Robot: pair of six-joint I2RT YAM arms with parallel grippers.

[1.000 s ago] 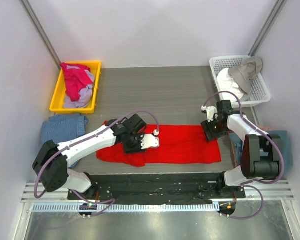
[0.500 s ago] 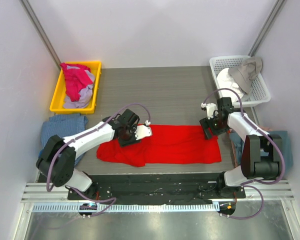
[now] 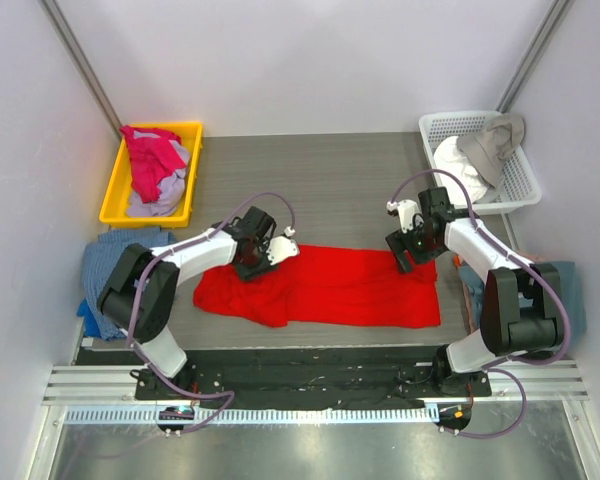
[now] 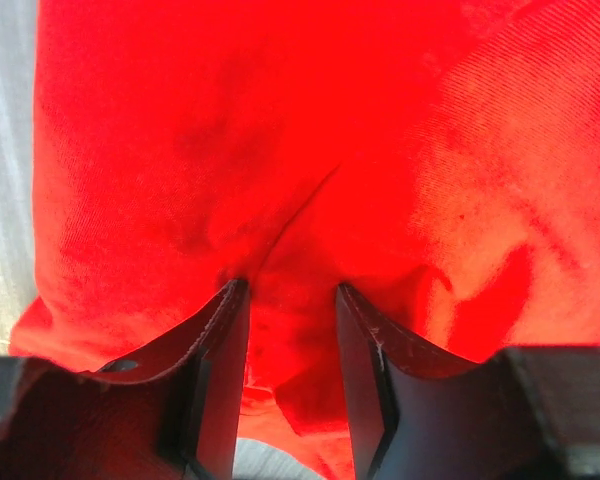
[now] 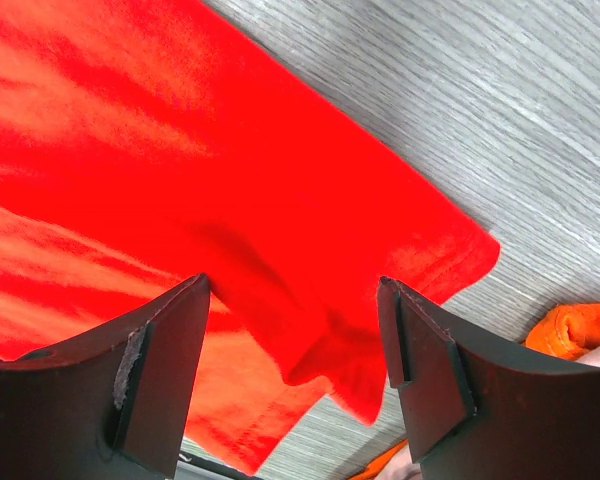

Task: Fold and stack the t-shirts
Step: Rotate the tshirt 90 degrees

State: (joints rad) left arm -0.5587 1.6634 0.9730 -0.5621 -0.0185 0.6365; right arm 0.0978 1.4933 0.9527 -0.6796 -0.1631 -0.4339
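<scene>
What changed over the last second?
The left gripper moved a short way over the left part of the red shirt; the right gripper shifted slightly left, jaws widening. The shirt, yellow bin and white basket stayed roughly put.

Top view: my left end effector has its fingertips buried under its own wrist body, so contact with the red t-shirt isn't readable there. Left wrist view: the shirt runs off frame at 12 and 3 o'clock, and bunched cloth between the jaws covers the inner pad faces. Right wrist view: the shirt is cut off at 9 and 12 o'clock. An orange thing at 4 o'clock is clipped by the edge; I can't identify it. Top view again: the blue cloth at 9 o'clock is partly under the left arm. Another blue thing at 3 o'clock sits behind the right arm. The pile in the yellow bin is too tangled to count. The white basket contents are a white cloth and a grey one.
</scene>
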